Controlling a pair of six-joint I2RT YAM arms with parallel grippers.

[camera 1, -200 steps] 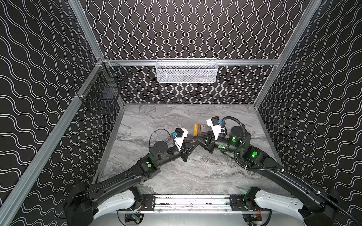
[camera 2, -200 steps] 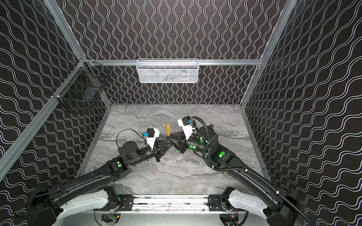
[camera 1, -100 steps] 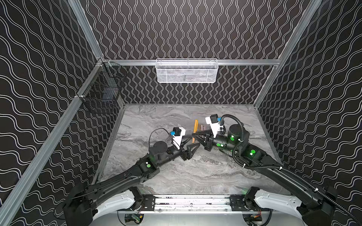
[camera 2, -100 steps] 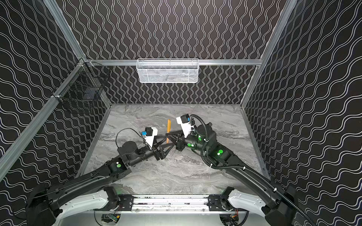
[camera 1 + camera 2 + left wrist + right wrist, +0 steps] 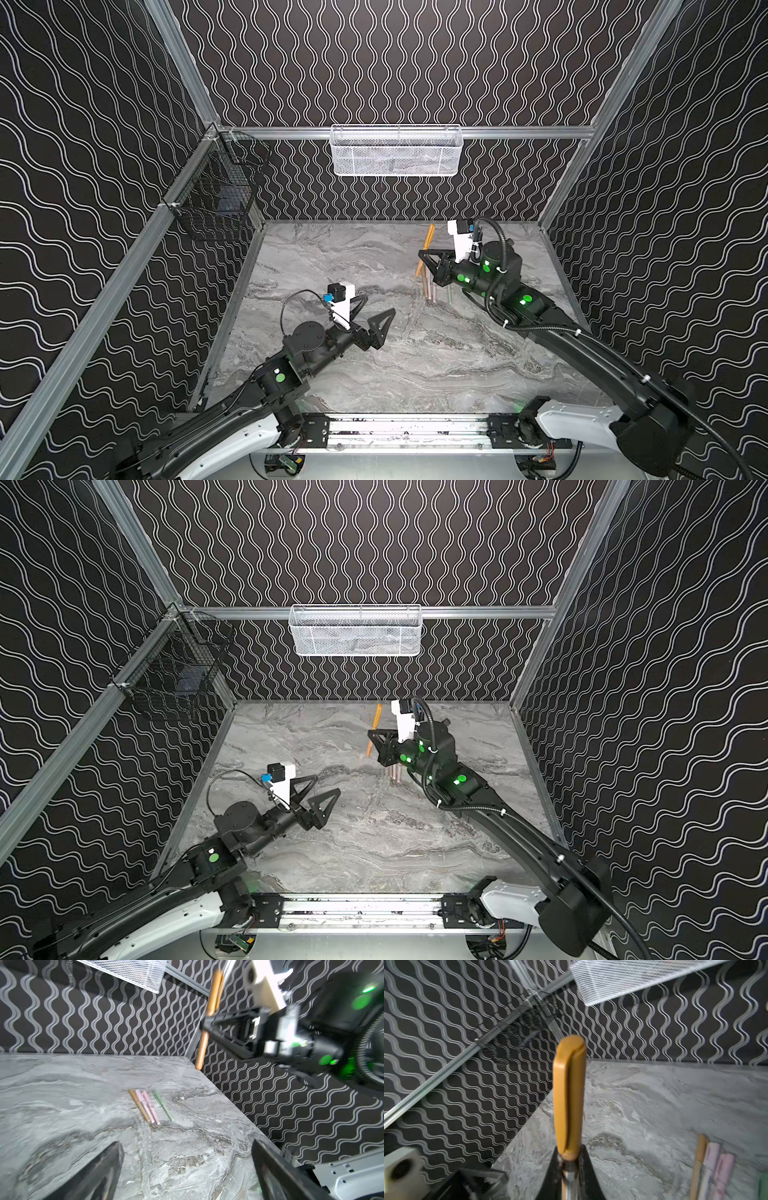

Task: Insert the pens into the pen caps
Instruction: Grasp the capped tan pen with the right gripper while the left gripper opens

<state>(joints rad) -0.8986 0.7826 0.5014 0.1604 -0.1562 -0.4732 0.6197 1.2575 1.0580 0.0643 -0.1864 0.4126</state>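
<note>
Room: open table (image 5: 332, 266) left and front of you; back wall (image 5: 395, 83) near.
Your left gripper (image 5: 377, 306): spread wide, empty.
Your right gripper (image 5: 422, 253): clamped on orange pen (image 5: 428, 239), near upright, cap end up.
Other pens (image 5: 144, 1105): 4 flat, parallel, beside it.

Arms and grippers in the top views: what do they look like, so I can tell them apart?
The left arm and right arm are black with white base links and round green marks. The left gripper and right gripper have black triangular fingers and white camera blocks. The left carries a thin looped cable, the right a thick ribbed hose.
</note>
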